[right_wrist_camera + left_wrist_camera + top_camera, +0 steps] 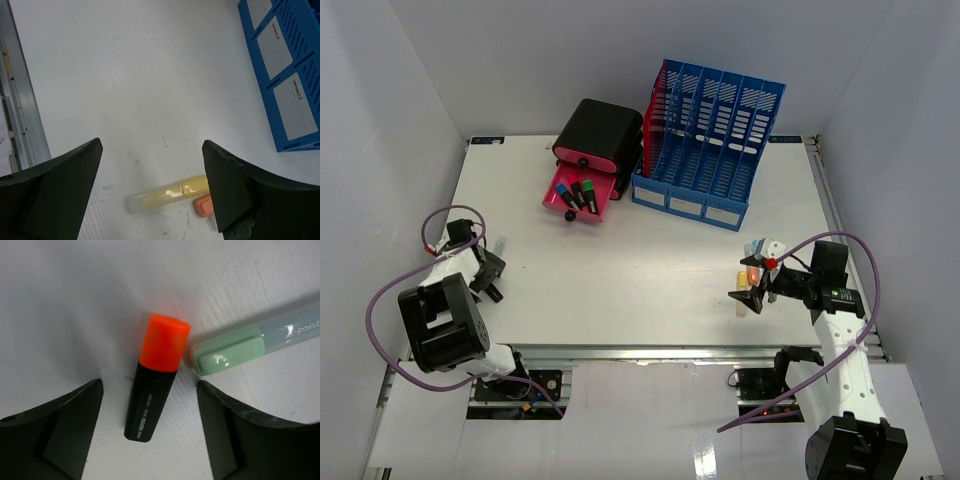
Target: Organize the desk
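The white desk (640, 260) carries loose pens on both sides. My left gripper (149, 390) is low over the desk at its left edge (485, 272). It is open, its jaws standing either side of a black highlighter with an orange cap (152, 377) without touching it. A mint-green pen (250, 342) lies just beyond, its cap end against the orange cap. My right gripper (151, 145) hangs open at the right front (752, 290) above a yellow translucent pen (167, 195) and a small orange cap end (202, 206), partly hidden by the right finger.
A pink drawer (578, 195) holding several markers stands pulled out of a black box (598, 135) at the back. A blue file rack (710, 140) stands to its right. The metal rail (22, 115) runs along the desk's front edge.
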Motion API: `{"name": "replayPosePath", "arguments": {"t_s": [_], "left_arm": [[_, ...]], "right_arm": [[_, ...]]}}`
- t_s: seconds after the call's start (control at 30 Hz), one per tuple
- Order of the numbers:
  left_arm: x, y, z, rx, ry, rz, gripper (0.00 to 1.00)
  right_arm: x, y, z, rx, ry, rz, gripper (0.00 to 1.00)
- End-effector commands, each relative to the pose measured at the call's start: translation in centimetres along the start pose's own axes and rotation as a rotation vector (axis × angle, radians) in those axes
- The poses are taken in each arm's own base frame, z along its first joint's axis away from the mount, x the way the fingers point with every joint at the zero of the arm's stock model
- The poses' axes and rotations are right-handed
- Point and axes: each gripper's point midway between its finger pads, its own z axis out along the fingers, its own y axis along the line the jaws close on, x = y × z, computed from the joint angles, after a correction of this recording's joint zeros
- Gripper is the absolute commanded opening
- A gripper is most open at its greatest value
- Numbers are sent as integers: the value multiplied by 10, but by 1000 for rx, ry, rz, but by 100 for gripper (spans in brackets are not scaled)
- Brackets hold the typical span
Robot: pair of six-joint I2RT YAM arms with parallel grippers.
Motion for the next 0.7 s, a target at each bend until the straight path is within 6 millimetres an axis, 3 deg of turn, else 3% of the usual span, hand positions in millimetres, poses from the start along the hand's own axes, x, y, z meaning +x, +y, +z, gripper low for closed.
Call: {"name": "replayPosePath", "arguments": {"t_s": [0.0, 0.13, 0.3, 0.57, 0.67], "left_arm": [[10, -15, 6, 99, 69, -3, 76], [15, -15, 8, 105, 90, -17, 69], [19, -11, 7, 103, 110, -30, 39], [18, -6, 1, 98, 99, -36, 26], [14, -7, -10, 114, 83, -38, 18]], "right_arm": [[-7, -1, -1, 5, -32, -14, 88], [-9, -2, -2, 10, -38, -22, 88], [-11, -2, -3, 12, -46, -37, 88], [-20, 2, -5, 6, -72, -67, 88], [-23, 4, -6, 7, -81, -84, 88]]}}
